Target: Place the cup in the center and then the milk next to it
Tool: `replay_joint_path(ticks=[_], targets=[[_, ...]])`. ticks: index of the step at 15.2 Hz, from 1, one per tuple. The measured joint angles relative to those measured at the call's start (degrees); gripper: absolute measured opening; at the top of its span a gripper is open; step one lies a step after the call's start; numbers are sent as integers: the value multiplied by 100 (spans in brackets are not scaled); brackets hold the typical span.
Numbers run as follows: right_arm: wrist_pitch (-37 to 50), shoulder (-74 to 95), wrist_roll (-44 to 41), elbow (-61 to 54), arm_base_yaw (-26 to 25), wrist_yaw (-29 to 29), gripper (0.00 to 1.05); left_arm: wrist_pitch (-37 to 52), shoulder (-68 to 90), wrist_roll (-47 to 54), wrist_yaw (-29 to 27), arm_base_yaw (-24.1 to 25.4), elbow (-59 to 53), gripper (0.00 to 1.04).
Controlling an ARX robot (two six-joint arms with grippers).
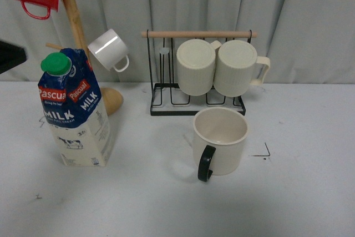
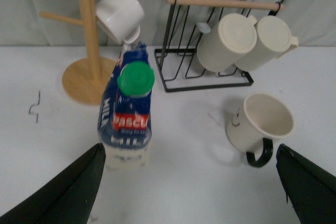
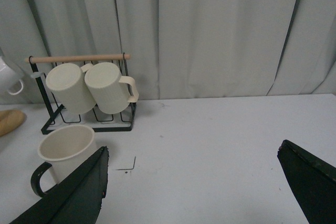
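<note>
**The tall milk could tip over**

The desk point(image 1: 310, 192) held everything. The wooden mug tree point(image 1: 72, 20) stood at the back left. A small white mug point(image 1: 108, 49) hung from it, just above the milk. The wire rack point(image 1: 197, 101) stood at the back middle.

The milk carton point(image 1: 77, 115) stood upright on the left, just in front of the tree's base and well apart from the cup. The cup point(image 1: 221, 140) stood upright near the middle, just in front of the rack.

The left gripper point(image 2: 189, 148) was spread wide and held nothing. It hung back from the milk. The right gripper point(image 3: 193, 146) was wide and empty too.

The cup looked about in place, so I think the milk came next. The milk was tall and thin, so a push near its green cap point(image 1: 56, 64) could knock it over. Lifting it straight up could bump the hanging white mug. Setting it down too close could knock the cup into the rack.
</note>
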Motion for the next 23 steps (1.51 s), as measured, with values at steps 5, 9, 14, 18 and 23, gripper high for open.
replay_joint_path(ticks=[5, 9, 14, 18, 23], targets=[[0, 0, 0, 0, 0, 0, 98, 667, 2376, 409, 170, 326, 1552, 98], [0, 0, 0, 0, 0, 0, 98, 925, 3123, 704, -92, 289, 2031, 98], [0, 0, 0, 0, 0, 0, 98, 1102, 3801, 1021, -490, 280, 2243, 98], [0, 0, 2, 0, 0, 0, 98, 1279, 4107, 1049, -699, 186, 2249, 98], [0, 0, 2, 0, 0, 0, 98, 1591, 4789, 1040, -1154, 11, 2275, 91]])
